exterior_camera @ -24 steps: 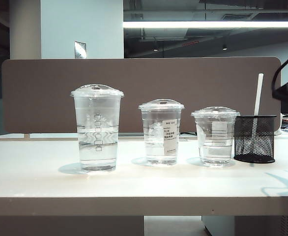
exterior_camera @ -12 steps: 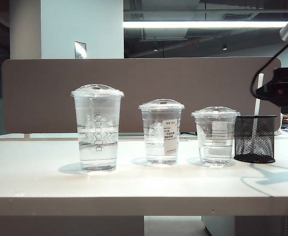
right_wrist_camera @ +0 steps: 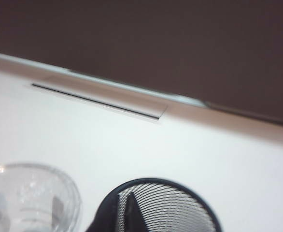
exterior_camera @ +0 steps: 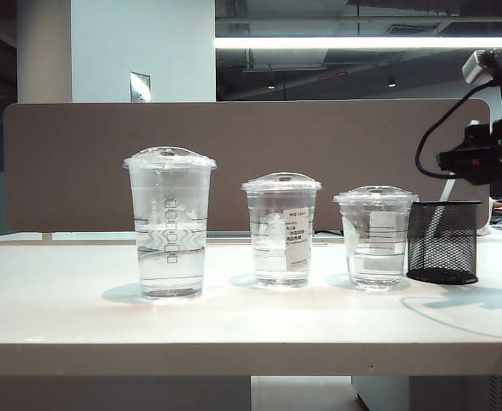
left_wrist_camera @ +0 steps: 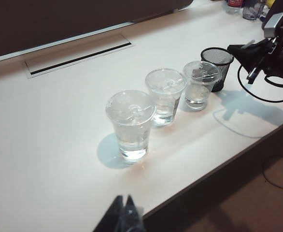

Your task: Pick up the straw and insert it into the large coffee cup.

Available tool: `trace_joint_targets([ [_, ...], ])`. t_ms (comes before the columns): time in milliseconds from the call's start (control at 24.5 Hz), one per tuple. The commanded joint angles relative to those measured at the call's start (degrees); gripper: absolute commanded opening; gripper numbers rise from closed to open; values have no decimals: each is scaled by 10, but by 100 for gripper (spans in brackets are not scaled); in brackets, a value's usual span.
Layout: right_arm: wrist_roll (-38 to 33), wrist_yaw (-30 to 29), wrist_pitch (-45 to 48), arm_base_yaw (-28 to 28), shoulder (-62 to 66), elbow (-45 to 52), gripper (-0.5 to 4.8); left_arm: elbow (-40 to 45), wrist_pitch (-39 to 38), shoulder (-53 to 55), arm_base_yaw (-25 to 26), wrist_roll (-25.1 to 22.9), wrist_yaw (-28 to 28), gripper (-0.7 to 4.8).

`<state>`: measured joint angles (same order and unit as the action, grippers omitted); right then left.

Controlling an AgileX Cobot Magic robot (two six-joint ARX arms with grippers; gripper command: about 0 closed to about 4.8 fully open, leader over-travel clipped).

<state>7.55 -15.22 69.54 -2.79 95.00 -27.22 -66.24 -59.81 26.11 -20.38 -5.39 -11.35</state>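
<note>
Broadly, a white surface (exterior_camera: 62, 300) fills the scene, with a brown partition (exterior_camera: 80, 163) standing behind it. On the right of the exterior view the right gripper (exterior_camera: 444, 159) hangs just above a black mesh holder (exterior_camera: 444, 240), and its jaws are closing on the white straw. The left gripper (left_wrist_camera: 123, 212) hovers off the near edge of the surface, well apart from the cups, with its jaws seemingly closed on nothing. The large coffee cup (exterior_camera: 170, 223), domed lid on and partly filled with clear liquid, stands furthest left in a row of three. Beside it come a medium cup (exterior_camera: 281, 229) with a white label, then a short cup (exterior_camera: 376, 235) just beside the holder. The straw (exterior_camera: 445, 190) stands in that holder, with only a short white piece showing below the right gripper.
</note>
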Motion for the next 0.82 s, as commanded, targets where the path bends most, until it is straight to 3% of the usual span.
trace_joint_targets([
  [41, -4, -2, 23, -1, -8, -26, 39, -1, 5, 0, 0, -2, 0, -2],
  [204, -31, -2, -16, -1, -49, -44, 39, -1, 5, 0, 0, -2, 0, -2],
  [409, -31, -12, -159, -1, -156, -66, 40, -1, 6, 0, 0, -2, 0, -2],
  [532, -31, -32, -295, -1, -232, -99, 40, -1, 5, 0, -1, -2, 0, -2],
  [613, -31, -44, -492, -18, -317, -179, 39, -1, 6, 0, 0, -2, 0, -2],
  [818, -31, -44, -676, -81, -343, -328, 39, -1, 5, 0, 0, -2, 0, -2],
])
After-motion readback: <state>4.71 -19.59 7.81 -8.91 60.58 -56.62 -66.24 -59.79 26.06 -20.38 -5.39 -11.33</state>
